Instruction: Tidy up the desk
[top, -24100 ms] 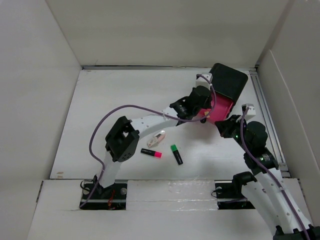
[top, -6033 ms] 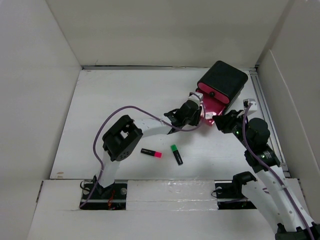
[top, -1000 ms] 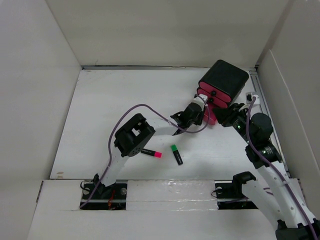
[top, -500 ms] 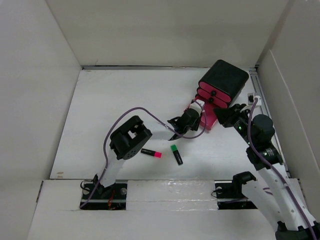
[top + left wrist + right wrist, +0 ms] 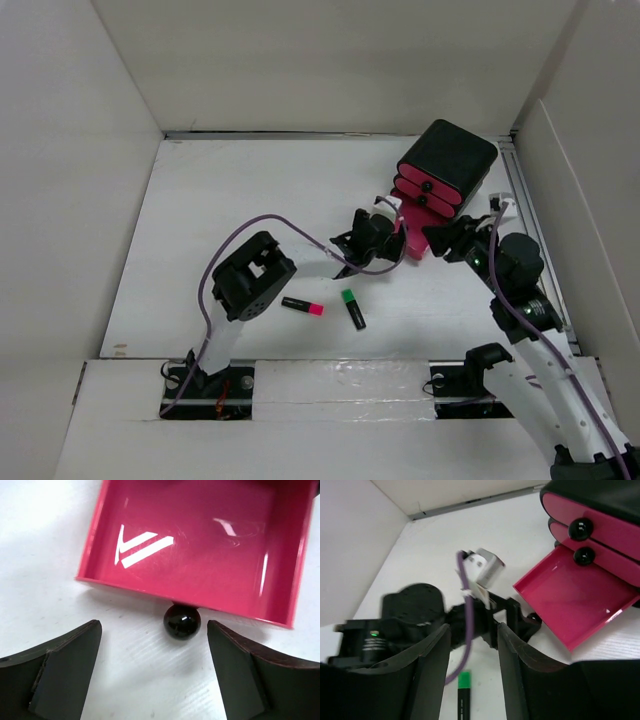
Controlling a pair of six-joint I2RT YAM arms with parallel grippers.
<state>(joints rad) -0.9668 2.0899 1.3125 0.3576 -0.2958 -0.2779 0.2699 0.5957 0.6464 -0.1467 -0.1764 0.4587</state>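
Desk [image 5: 250,200]: left fingers [image 5: 65,670] open flanking drawer knob [image 5: 182,621], clear only wrist-side; right fingers [image 5: 427,680] seemingly parted.

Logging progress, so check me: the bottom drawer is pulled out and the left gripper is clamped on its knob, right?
Not clamped. The bottom drawer is pulled out, but the left gripper is open, clear of the knob on both sides, as the left wrist view shows.

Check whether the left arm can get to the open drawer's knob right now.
Probably yes. The left hand is open with the black knob sitting between its fingers, untouched, and only bare desk lies between them.
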